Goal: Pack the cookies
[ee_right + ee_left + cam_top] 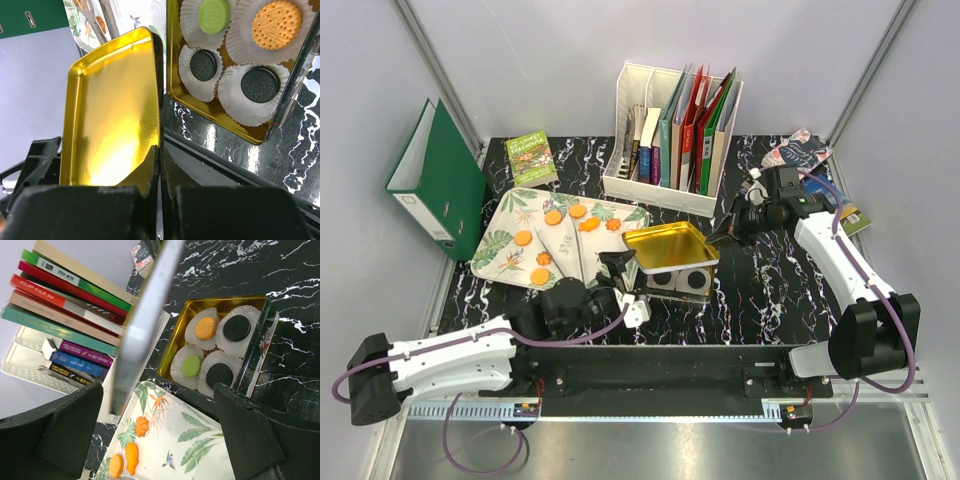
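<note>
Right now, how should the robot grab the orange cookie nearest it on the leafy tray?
From straight above, pinching the orange cookie across its rim. It lies flat on the tray, so only its thin edge gives a hold. The open left hand is nearest; the right hand is busy holding the gold lid.

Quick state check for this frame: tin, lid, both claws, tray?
Tin: open, all four paper cups filled with cookies.
Lid: raised, tilted, gripped at its edge.
Right claw: shut on the lid.
Left claw: open, empty.
Tray: orange cookies on it, unpacked.
</note>
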`<state>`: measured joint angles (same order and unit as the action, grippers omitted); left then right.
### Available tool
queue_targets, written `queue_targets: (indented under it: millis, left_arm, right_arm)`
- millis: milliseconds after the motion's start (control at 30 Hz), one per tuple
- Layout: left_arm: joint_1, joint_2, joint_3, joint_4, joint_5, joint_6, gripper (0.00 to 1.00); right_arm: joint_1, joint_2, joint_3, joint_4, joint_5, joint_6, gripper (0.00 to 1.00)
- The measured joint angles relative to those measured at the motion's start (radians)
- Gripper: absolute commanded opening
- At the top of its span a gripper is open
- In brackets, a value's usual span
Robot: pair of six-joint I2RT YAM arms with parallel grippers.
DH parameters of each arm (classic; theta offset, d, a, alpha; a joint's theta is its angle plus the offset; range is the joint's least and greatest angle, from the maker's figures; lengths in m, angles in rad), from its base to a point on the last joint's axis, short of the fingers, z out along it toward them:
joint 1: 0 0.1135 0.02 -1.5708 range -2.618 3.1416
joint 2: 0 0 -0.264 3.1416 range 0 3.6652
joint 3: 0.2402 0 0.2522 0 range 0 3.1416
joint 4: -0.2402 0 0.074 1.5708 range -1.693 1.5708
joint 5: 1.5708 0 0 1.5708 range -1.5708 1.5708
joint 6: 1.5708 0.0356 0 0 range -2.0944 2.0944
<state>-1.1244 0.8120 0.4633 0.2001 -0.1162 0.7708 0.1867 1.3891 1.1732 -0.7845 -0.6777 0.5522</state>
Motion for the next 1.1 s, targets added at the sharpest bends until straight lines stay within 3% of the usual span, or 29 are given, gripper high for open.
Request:
queue_targets:
  millis: [333, 500, 633, 833, 1100]
  left_arm:
    - [0.000, 0.111, 0.002, 0.064, 0.004, 0.019, 0.89]
    - [0.000, 0.115, 0.015, 0.087, 0.003, 0.023, 0.77]
    - [0.000, 0.110, 0.026, 0.098, 0.001, 0.012, 0.73]
    - [0.000, 0.068, 0.026, 0.102, -0.003, -0.019, 0.52]
    - [0.000, 0.045, 0.026, 0.108, -0.004, -0.036, 0.41]
  right_arm:
    - [0.000, 0.000, 0.000, 0.000, -0.023, 0.000, 0.00]
    - [0.000, -0.001, 0.000, 0.000, -0.024, 0.000, 0.00]
    - [0.000, -0.002, 0.000, 0.000, -0.024, 0.000, 0.00]
    - [0.000, -0.005, 0.000, 0.000, -0.025, 0.001, 0.00]
    - [0.000, -0.008, 0.000, 0.000, -0.025, 0.002, 0.00]
